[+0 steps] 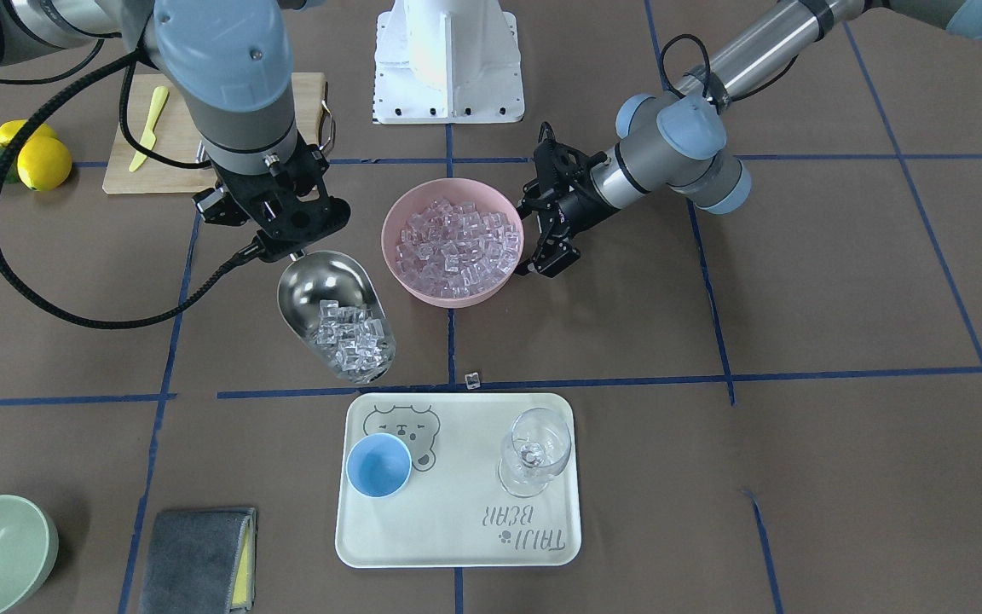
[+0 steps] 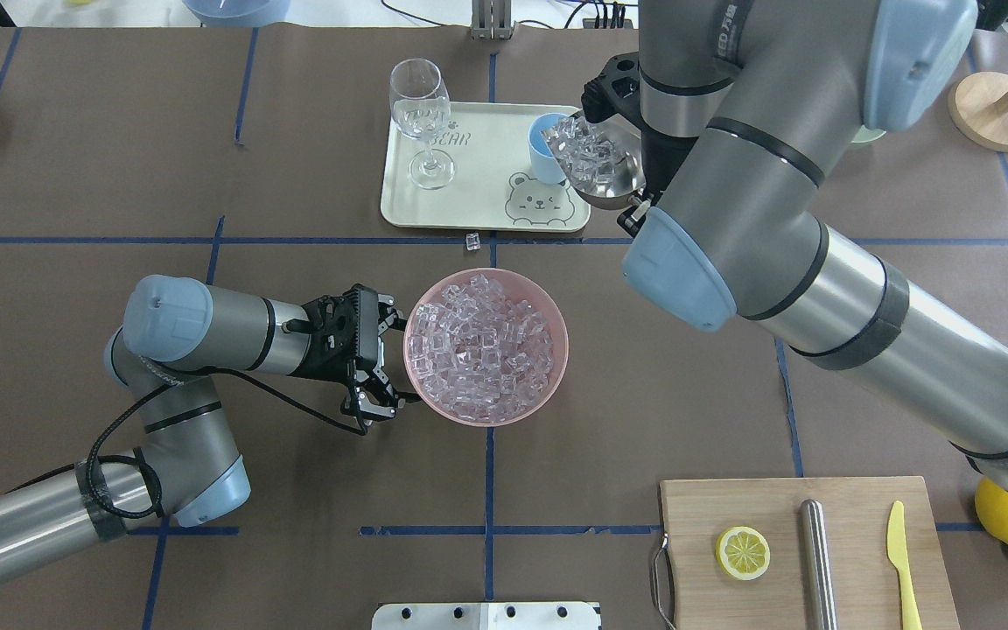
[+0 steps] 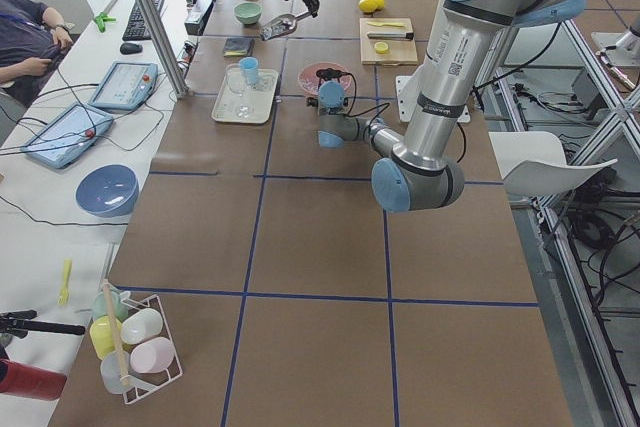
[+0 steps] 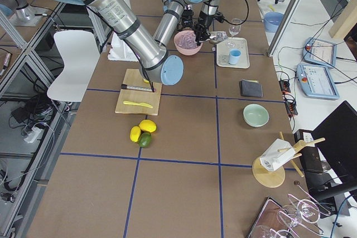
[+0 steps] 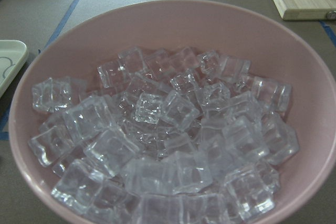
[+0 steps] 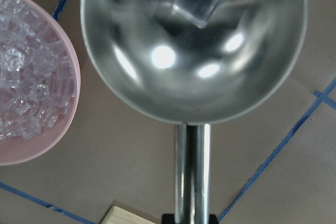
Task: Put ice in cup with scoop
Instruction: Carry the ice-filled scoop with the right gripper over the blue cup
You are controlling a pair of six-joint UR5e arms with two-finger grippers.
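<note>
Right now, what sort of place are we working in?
Probably a robotics lab workcell, not a kitchen: table taped into blue grid squares, teach pendants on the side bench, a seated operator.

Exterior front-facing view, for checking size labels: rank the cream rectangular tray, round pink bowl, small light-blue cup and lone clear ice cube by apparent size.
1. cream rectangular tray
2. round pink bowl
3. small light-blue cup
4. lone clear ice cube

Steel scoop, loaded with clear ice, hangs tilted midair; the empty blue cup stands upright on a tray.
</note>
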